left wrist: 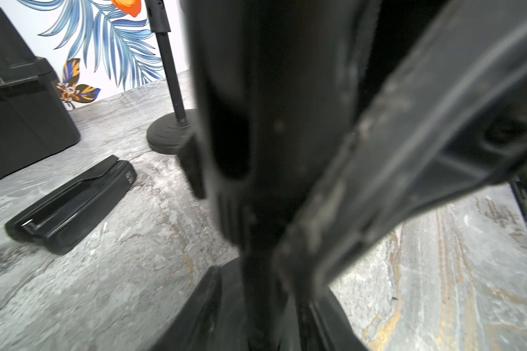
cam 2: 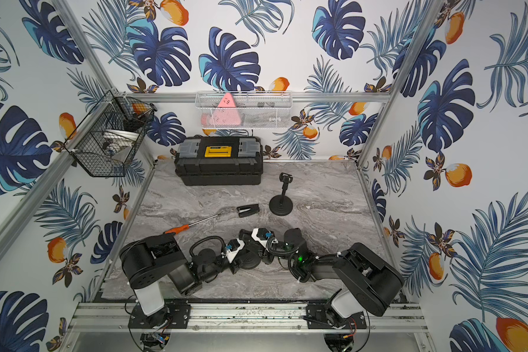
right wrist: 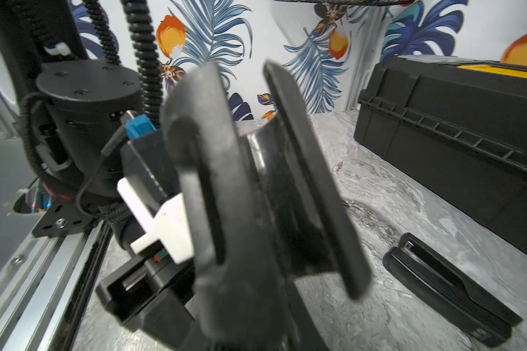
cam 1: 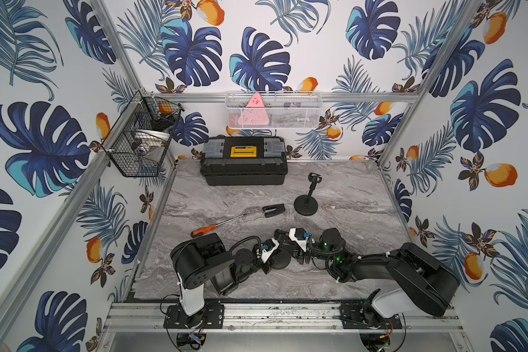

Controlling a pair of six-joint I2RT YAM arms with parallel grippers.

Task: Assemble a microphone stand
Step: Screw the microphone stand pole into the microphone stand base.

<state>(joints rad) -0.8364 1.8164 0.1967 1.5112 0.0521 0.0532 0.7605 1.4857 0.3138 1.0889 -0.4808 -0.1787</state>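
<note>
A loose stand piece, a round black base (cam 1: 279, 261) with a thin pole (left wrist: 263, 273), sits at the front centre between both arms. My left gripper (cam 1: 284, 254) is at the pole just above the base; blur hides how its jaws stand. My right gripper (cam 1: 282, 240) reaches in from the other side, its fingers shut on the black microphone clip, well above the base. An assembled microphone stand (cam 1: 306, 207) stands upright farther back. A black stapler lies flat beside it.
An orange-handled screwdriver (cam 1: 214, 226) lies left of centre. A black toolbox (cam 1: 244, 164) sits against the back wall. A wire basket (cam 1: 141, 137) hangs at the left and a white mesh basket (cam 1: 273, 111) at the back. An aluminium rail (cam 1: 272, 317) runs along the front edge.
</note>
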